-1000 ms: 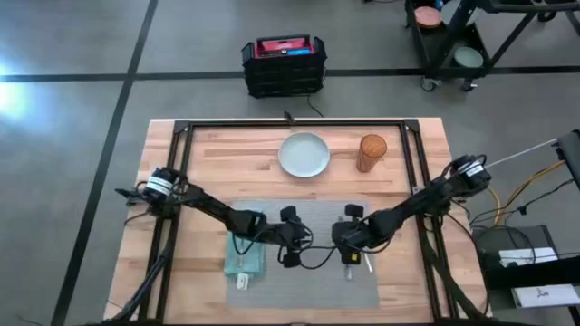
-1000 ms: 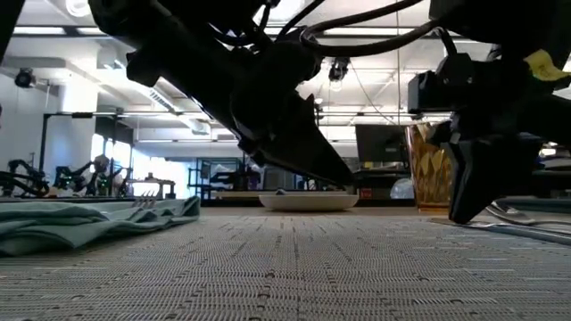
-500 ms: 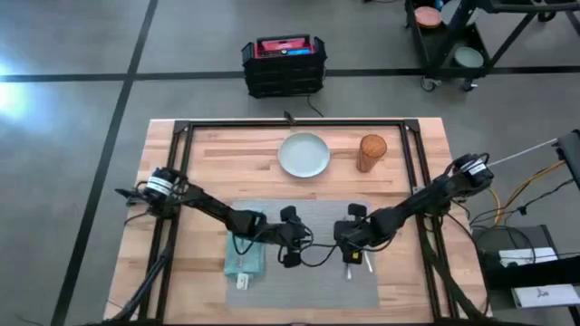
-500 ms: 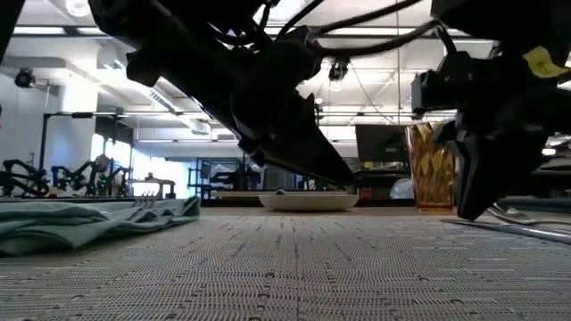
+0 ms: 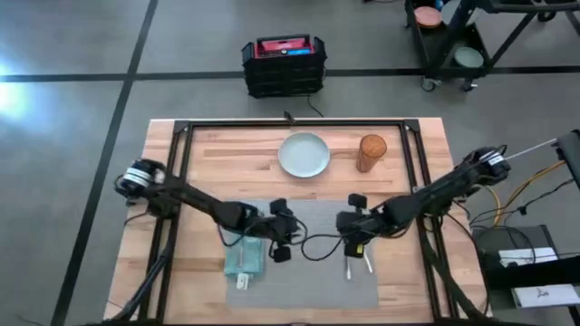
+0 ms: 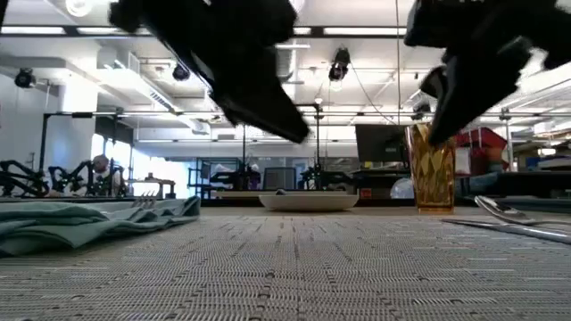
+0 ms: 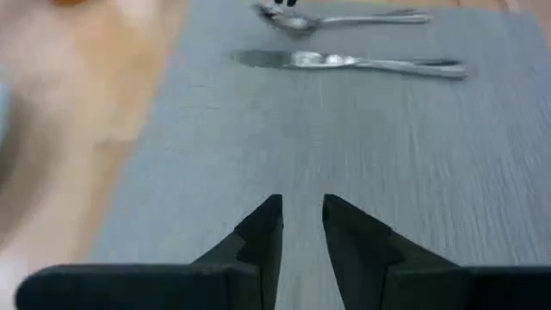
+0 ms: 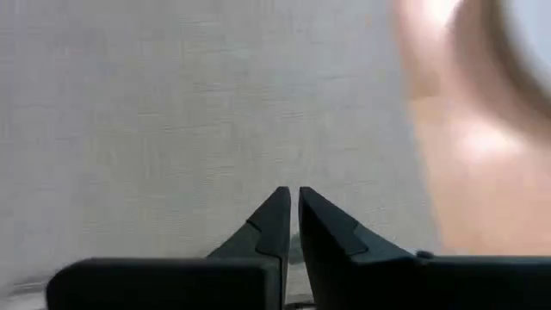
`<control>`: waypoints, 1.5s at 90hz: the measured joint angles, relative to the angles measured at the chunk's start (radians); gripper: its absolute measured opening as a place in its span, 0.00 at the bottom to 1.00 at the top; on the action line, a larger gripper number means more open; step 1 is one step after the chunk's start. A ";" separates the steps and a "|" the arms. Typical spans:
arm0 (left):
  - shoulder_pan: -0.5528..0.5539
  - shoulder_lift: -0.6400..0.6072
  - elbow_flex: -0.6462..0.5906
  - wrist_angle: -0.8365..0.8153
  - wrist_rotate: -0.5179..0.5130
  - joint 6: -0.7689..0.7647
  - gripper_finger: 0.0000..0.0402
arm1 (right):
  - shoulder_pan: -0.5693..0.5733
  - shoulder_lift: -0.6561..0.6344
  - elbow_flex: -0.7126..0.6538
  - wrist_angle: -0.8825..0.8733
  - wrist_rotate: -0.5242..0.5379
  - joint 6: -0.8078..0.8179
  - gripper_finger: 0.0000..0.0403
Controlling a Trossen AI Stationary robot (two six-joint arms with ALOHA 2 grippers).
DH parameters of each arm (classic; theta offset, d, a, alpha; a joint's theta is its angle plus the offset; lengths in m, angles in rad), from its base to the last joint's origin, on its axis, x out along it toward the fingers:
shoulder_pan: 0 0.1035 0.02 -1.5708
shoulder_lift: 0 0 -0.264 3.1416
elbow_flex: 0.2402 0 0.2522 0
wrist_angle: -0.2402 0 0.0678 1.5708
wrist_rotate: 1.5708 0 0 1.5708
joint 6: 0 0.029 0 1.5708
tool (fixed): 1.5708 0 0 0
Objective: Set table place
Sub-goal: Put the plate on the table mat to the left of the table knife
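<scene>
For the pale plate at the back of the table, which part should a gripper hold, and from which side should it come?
Probably the rim. The plate lies flat and shallow on the bare table, apart from the amber glass on its right, so only its raised edge gives purchase. Approach from the placemat side, where the left gripper and right gripper hover, fingers nearly shut, holding nothing.

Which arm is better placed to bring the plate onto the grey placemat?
Probably neither clearly: both grippers, left and right, hang empty over the placemat; the plate lies beyond them.

2 arms (image 5: 208, 210) over the grey placemat (image 5: 313, 272), plate (image 5: 304, 155) beyond.
</scene>
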 joint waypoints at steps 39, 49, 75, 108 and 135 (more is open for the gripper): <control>-0.043 -0.327 -0.212 -0.180 -0.103 -0.215 0.18 | -0.361 0.179 0.160 0.139 -0.012 -0.474 0.32; -0.043 -0.377 -0.281 -0.119 -0.105 -0.264 0.18 | -0.444 0.282 0.247 0.129 -0.073 -0.538 0.40; -0.046 -0.414 -0.355 -0.086 -0.102 -0.275 0.18 | -0.575 0.537 0.456 0.034 -0.161 -0.636 0.45; -0.046 -0.413 -0.356 -0.085 -0.102 -0.257 0.18 | -0.605 0.613 0.494 0.012 -0.159 -0.655 0.22; -0.046 -0.413 -0.356 -0.077 -0.103 -0.235 0.18 | -0.556 0.549 0.495 -0.103 -0.154 -0.630 0.02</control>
